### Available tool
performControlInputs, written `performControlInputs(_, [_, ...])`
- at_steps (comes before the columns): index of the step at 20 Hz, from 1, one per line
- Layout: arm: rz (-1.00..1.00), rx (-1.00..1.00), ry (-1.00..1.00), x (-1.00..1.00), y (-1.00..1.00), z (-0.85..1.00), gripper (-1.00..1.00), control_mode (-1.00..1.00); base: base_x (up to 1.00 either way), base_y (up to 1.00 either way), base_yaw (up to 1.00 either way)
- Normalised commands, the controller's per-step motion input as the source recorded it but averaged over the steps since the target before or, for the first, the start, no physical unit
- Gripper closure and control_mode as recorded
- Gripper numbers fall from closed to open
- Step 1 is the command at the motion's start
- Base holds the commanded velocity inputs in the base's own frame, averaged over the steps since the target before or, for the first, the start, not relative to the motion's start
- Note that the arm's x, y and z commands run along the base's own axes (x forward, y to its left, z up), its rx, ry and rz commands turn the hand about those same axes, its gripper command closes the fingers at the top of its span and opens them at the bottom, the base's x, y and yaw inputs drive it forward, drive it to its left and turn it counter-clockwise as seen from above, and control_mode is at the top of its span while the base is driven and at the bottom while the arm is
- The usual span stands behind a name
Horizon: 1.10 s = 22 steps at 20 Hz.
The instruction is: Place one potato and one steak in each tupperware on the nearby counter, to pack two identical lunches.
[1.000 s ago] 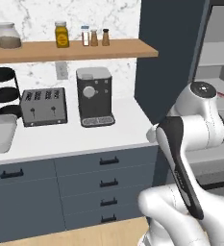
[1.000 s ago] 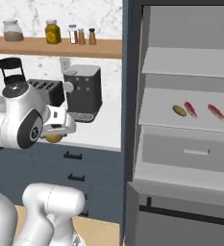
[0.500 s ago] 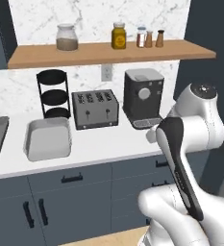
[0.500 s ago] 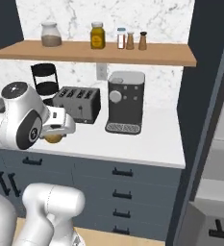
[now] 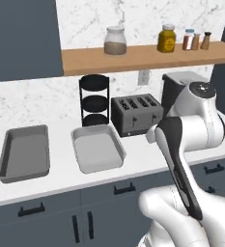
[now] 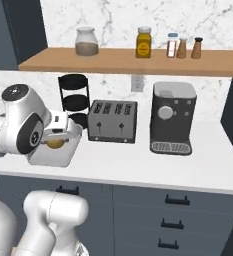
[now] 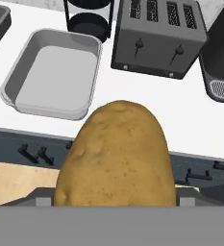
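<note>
Potato, oval yellow-brown lump | clamped in wide-set two-finger gripper, carried above white counter; both shallow grey tupperware trays bare | next: lower it into nearer tray, release

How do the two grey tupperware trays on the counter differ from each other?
The left tupperware is a darker grey, while the right tupperware looks lighter. The left one lies far from the toaster; the right one lies next to it, in front of the black tiered rack. Both are shallow, rectangular and hold nothing yet; the potato sits in the gripper.
</note>
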Motion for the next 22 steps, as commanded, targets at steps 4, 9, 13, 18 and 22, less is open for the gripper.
performControlInputs(4, [0.0,0.0,0.0,0.0,0.0,0.0,1.0,1.0,0.47,0.57,-0.09])
performControlInputs(9, [0.0,0.0,0.0,0.0,0.0,0.0,1.0,1.0,0.86,0.16,-0.01])
performControlInputs(13, [0.0,0.0,0.11,0.18,0.1,-0.33,1.0,-1.0,0.16,0.02,0.0])
performControlInputs(18, [0.0,0.03,0.23,0.52,0.47,-0.9,1.0,-1.0,0.0,0.0,0.0])
performControlInputs(22, [0.0,0.0,0.27,0.75,0.62,-1.0,1.0,-1.0,0.0,0.0,0.0])
